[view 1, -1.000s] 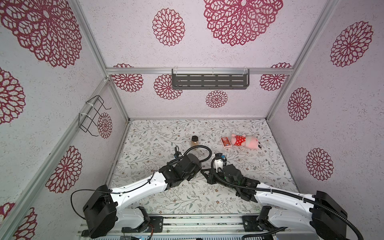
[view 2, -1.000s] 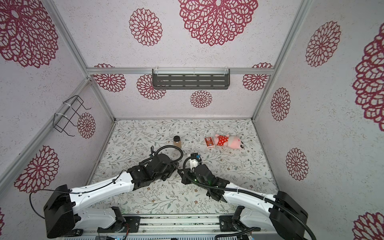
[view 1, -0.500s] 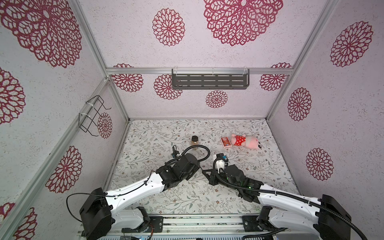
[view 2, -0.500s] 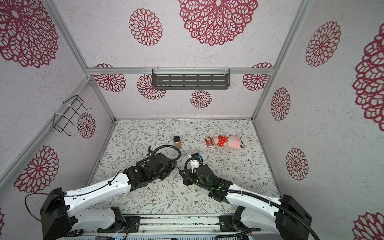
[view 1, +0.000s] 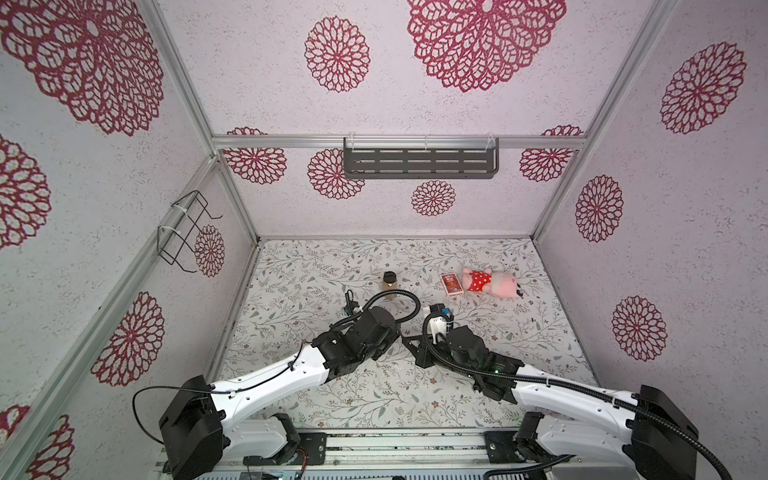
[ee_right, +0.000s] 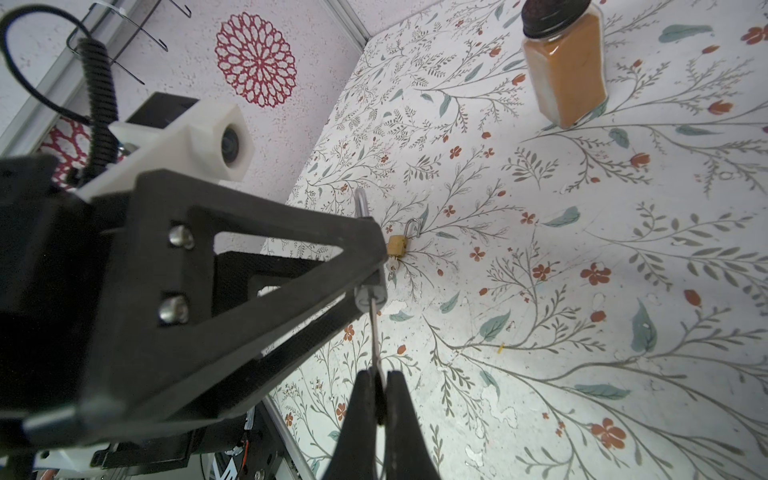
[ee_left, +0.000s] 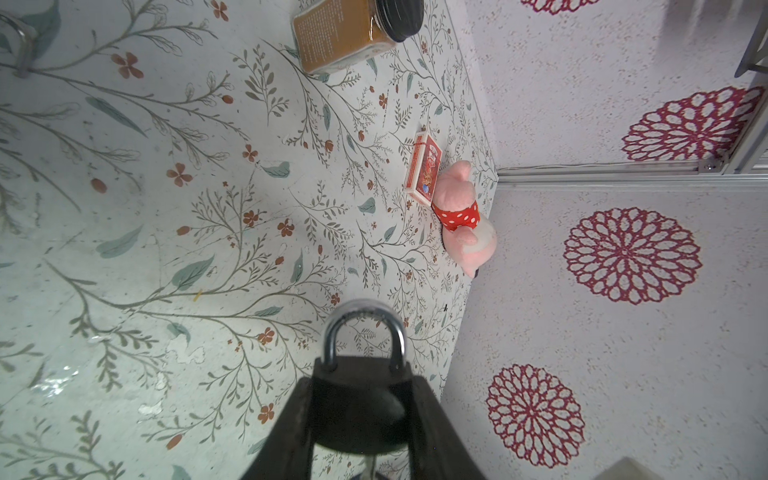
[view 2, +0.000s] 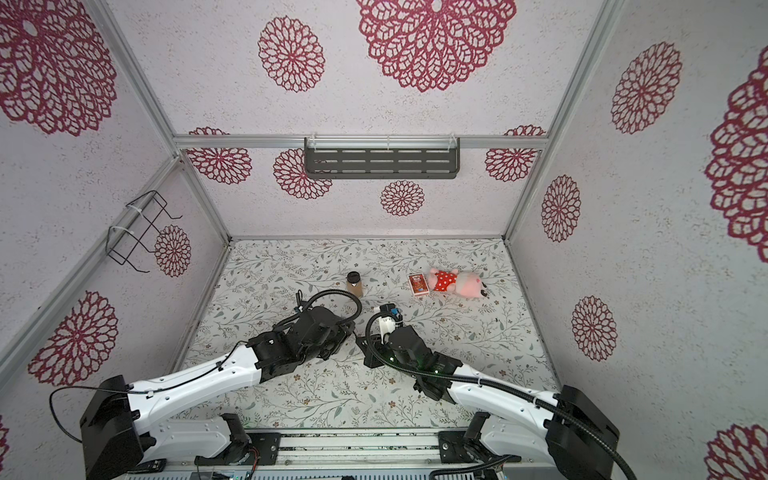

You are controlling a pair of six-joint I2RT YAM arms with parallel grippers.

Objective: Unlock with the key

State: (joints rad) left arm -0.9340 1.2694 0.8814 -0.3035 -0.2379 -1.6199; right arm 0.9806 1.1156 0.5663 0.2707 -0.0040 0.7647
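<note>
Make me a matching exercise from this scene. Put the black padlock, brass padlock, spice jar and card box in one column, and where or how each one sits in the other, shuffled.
Things
1. black padlock
2. brass padlock
3. spice jar
4. card box

Places
A. standing upright on the table, black lid on top
B. lying flat beside the plush pig
C. gripped in the left gripper
D. lying on the table with its shackle open

Pairs: 1-C, 2-D, 3-A, 4-B
</note>
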